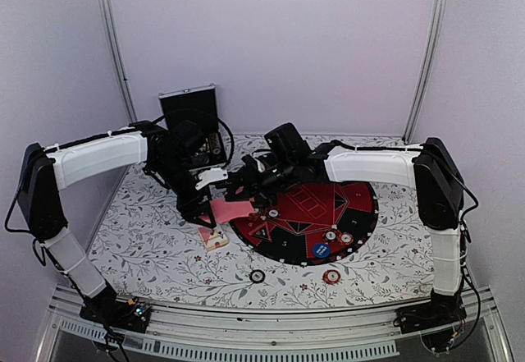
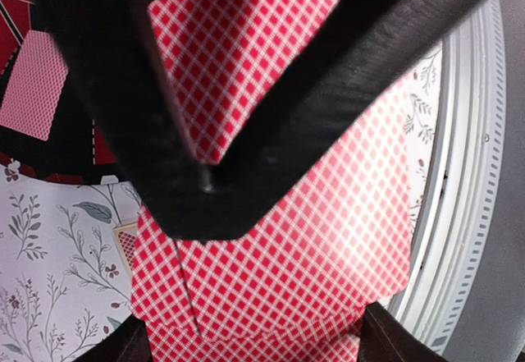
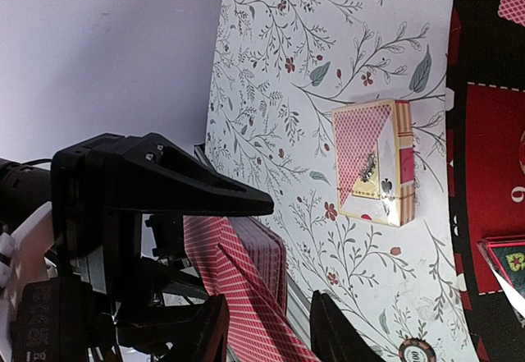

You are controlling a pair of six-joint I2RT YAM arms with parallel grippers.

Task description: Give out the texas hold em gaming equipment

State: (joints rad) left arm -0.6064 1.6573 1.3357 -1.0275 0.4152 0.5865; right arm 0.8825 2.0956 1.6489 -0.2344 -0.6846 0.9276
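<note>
My left gripper (image 1: pixel 199 208) is shut on the deck of pink-red-backed cards (image 1: pixel 232 210), held above the table at the round mat's left edge. The deck fills the left wrist view (image 2: pixel 271 280) between the left gripper's own fingers (image 2: pixel 258 341). My right gripper (image 1: pixel 251 188) reaches in over the deck from the right. In the right wrist view its jaws (image 3: pixel 267 329) stand apart with the tilted top card (image 3: pixel 246 296) between them. A single card (image 2: pixel 33 83) lies face down on the mat. Chips (image 1: pixel 330 235) sit on the mat's near edge, and two chips (image 1: pixel 331 277) lie on the cloth in front.
The big black-and-red mat (image 1: pixel 316 214) lies centre right. A card box (image 1: pixel 213 237) lies on the flowered cloth under the deck and shows in the right wrist view (image 3: pixel 373 161). The silver-edged case (image 1: pixel 193 124) stands open at the back left. A metal rail runs along the near edge.
</note>
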